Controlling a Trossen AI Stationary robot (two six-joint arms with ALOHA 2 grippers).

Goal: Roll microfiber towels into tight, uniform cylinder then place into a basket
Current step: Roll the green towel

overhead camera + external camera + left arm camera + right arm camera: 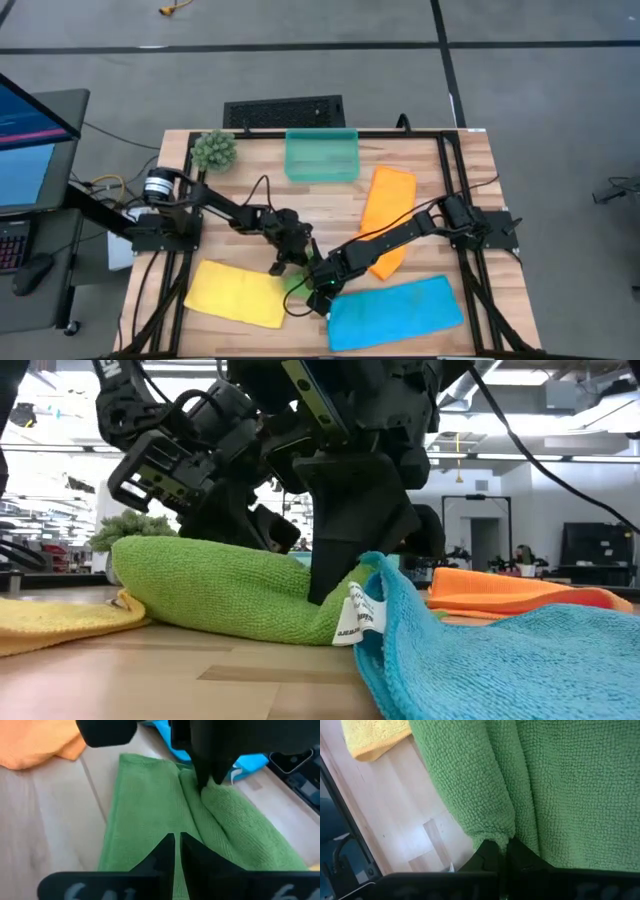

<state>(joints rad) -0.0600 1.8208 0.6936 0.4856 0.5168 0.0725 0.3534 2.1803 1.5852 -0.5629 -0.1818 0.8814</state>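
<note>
Only the right end effector, not the left, is pinched shut on the green towel, lying mid-table between yellow and blue towels, apparently to start its roll.

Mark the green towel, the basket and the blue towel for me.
green towel [220, 595]: low view, on the rolled bulk's front side.
basket [322, 157]: high view, on its translucent teal floor.
blue towel [395, 312]: high view, middle of the flat cloth.
</note>
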